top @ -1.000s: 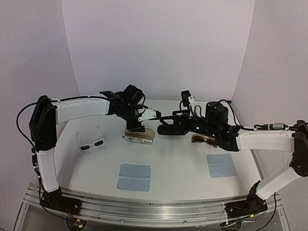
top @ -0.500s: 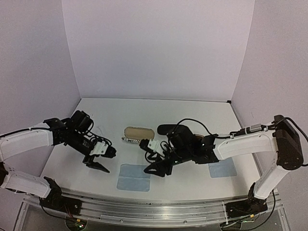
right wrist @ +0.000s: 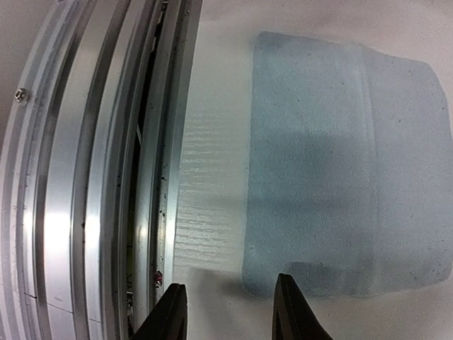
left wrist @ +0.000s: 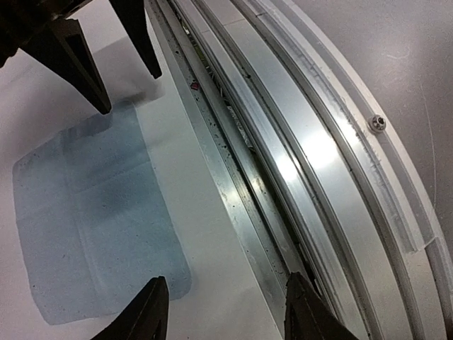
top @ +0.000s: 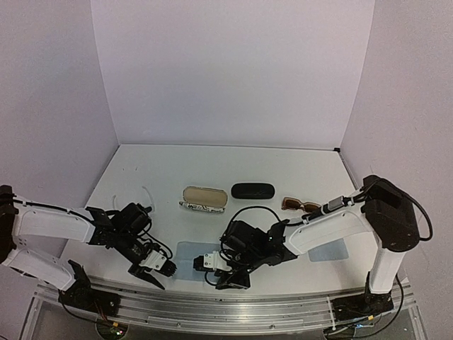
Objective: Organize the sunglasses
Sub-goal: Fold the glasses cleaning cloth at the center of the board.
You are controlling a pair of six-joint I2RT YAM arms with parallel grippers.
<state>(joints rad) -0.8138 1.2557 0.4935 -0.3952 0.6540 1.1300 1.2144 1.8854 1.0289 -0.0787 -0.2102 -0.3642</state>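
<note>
L hand (left wrist: 226, 283): low at the near-left of the tabletop (top: 212, 166), fingers (left wrist: 150, 313) apart, nothing btwn them, tips over the near edge of the left blue cloth (left wrist: 92, 212) and the metal rail (left wrist: 297, 163).

White sunglasses (top: 146, 191): on the tabletop just behind the L arm, which hides the front. Only the two thin temples show, pointing toward the back wall, so the long axis of the front runs approx left-right.

Striped case (top: 204, 197): lies open at centre, long axis left-right. The black case (top: 253, 190) is just right of it, closed, same way round.

R hand (right wrist: 230, 282): also low at the near edge, facing the L hand across the same cloth, fingers (right wrist: 290, 306) apart and empty.

Brown sunglasses (top: 300, 205): on the tabletop right of the black case, well apart from both hands, long axis left-right w/ the right end a bit nearer. Can't tell which way the lenses face.

Second blue cloth (top: 341, 249): partly under the R arm.
</note>
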